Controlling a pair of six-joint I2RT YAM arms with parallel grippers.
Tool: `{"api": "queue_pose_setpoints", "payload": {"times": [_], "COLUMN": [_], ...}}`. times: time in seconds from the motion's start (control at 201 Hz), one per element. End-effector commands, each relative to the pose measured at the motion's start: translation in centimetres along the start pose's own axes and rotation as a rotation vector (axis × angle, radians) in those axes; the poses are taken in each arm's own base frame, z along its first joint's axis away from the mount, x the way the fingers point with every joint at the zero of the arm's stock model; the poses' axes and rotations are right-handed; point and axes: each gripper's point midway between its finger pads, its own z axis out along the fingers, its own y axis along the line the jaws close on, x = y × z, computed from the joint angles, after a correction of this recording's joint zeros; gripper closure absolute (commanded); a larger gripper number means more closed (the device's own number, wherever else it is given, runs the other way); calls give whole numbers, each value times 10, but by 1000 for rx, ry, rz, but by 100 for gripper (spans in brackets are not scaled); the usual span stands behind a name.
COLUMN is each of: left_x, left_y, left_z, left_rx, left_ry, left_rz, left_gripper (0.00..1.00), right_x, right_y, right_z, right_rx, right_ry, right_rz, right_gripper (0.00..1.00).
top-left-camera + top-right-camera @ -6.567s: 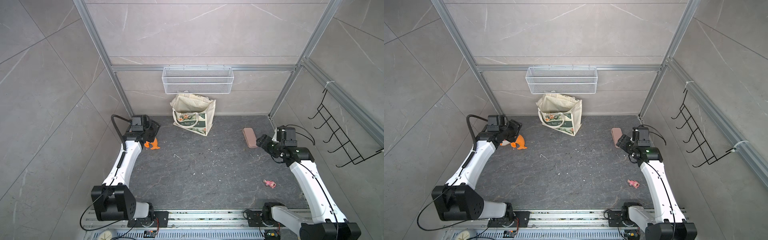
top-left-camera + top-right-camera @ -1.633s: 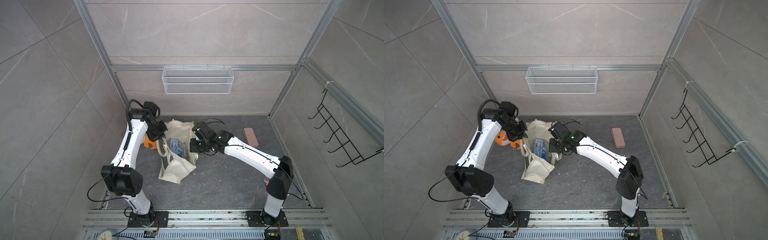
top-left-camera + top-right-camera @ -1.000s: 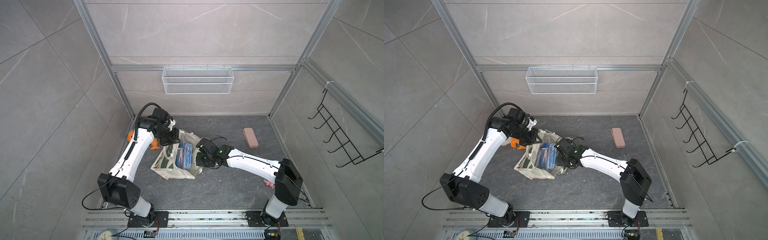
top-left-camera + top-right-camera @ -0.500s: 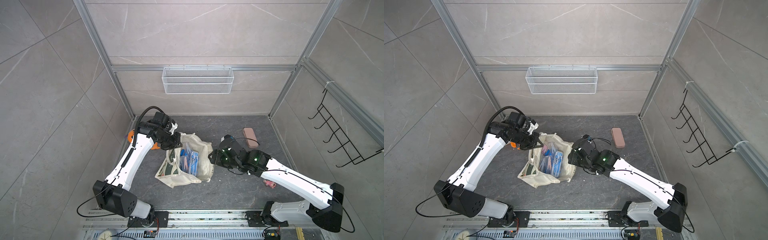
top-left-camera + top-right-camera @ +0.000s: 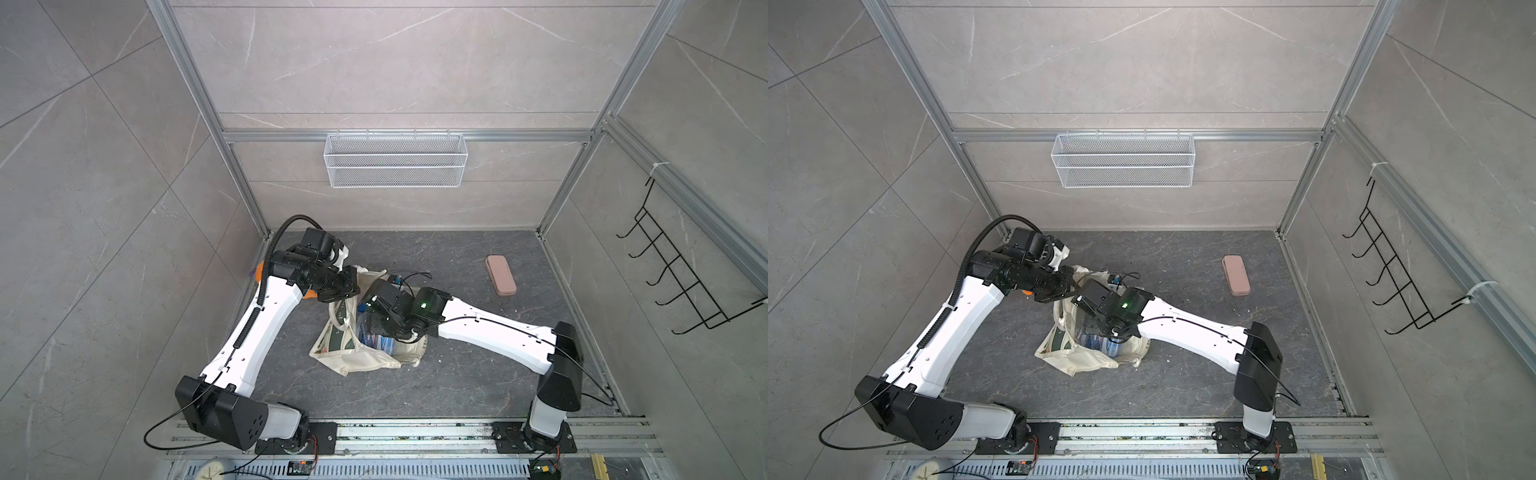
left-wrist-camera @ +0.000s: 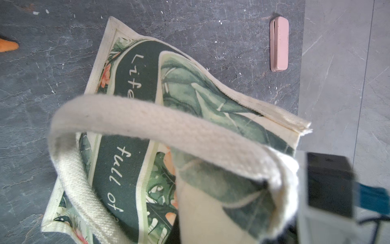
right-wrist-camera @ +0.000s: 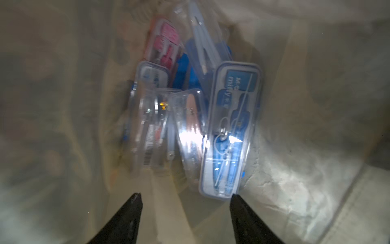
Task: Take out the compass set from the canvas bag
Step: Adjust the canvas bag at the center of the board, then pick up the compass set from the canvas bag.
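Both top views look down from high up and share the floor [image 5: 457,374] and bag [image 5: 357,361]. The left wrist view sits close over its handle [image 6: 168,126]; the right wrist view looks inside it.

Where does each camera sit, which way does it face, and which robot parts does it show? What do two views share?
Top views: high over the front rail, facing down; both arms show, with the left gripper at the rim of the canvas bag.
Left wrist: just above the bag's printed side and handle; its own fingers are unclear.
Right wrist: inside the bag, facing the clear compass cases; tips of the open right gripper show.
Shared: the pink case shows in the top views and the left wrist view.
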Motion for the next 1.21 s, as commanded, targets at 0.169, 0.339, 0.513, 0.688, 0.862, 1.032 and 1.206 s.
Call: {"api": "queue_pose_setpoints", "payload": {"times": [0.169, 0.339, 0.513, 0.688, 0.862, 1.032, 1.206], "left_x": [-2, 12, 25, 28, 21, 16, 10], "left_y": [-21, -20, -17, -13, -11, -7, -6], "left_z": [-19, -23, -26, -21, -24, -22, -27], "left_rx": [105, 109, 121, 113, 84, 58, 42], "left_ry": [-88, -64, -54, -50, -68, -78, -116], "left_rz": [39, 86, 101, 78, 50, 48, 94], "left_gripper": [100, 100, 100, 100, 100, 100, 100], "right_x": [-18, -27, -25, -30, -38, -47, -52], "right_y": [-33, -24, -34, -45, -24, -2, 11], "right_z": [38, 60, 87, 114, 108, 89, 68], "right_rx": [129, 122, 169, 148, 41, -67, -139], "right_ry": [17, 47, 95, 137, 132, 107, 85], "right_rz": [110, 86, 93, 113, 28, -46, -96], "right_gripper": [24, 21, 20, 23, 33, 41, 47]}}
